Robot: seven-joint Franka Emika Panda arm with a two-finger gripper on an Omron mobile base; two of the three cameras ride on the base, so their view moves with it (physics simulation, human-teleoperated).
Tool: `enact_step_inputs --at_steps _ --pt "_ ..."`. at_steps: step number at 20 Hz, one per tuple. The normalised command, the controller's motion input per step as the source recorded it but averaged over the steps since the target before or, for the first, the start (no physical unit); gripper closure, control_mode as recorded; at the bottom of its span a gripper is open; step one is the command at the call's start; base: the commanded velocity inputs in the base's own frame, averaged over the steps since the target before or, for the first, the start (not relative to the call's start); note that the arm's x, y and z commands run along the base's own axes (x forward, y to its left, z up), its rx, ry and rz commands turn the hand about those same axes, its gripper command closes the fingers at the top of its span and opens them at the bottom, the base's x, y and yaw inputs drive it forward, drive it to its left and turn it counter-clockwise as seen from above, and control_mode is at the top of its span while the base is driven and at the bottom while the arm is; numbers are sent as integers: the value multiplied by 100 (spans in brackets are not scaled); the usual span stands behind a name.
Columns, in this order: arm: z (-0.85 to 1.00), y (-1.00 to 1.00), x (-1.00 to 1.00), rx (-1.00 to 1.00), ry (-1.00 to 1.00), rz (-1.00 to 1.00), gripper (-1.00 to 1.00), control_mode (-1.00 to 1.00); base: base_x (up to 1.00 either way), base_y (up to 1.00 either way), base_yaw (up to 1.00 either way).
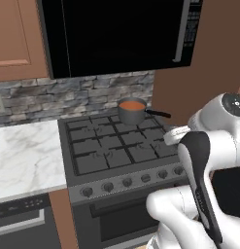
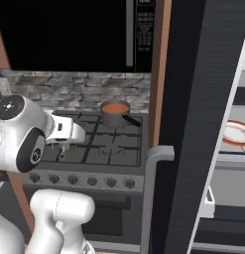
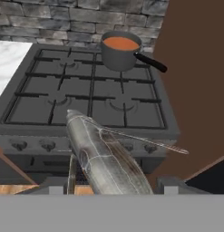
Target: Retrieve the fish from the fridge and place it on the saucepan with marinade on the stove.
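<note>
Holding item one: the flat, elongated grey-silver fish (image 3: 104,161), clamped between my two grey fingers (image 3: 71,174), its nose pointing toward the dark grey gas stove (image 3: 86,97) and its body above the stove's front edge. My claw (image 3: 111,188) is closed on the fish.

Item two: small round grey metal saucepan (image 1: 131,111) with a dark straight handle, on the rear right burner, well apart from the fish.

Item three: orange-red marinade (image 3: 120,43), a flat surface across the pan.

Item four: tall black fridge (image 2: 203,124), right of the stove, one door swung open, an orange-rimmed white plate (image 2: 237,133) on its shelf.

Item five: black microwave (image 1: 121,34) above the stove; white marble counter (image 1: 24,155) to the left.
</note>
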Motion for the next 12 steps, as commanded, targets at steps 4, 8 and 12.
enact_step_inputs --at_steps 4,8,12 --pt "20 -41 3 8 -23 1 100 -100 0 0 0" --pt "13 2 36 0 0 0 100 -100 0 0 0" --pt "17 23 56 0 2 -1 100 -100 0 0 0"
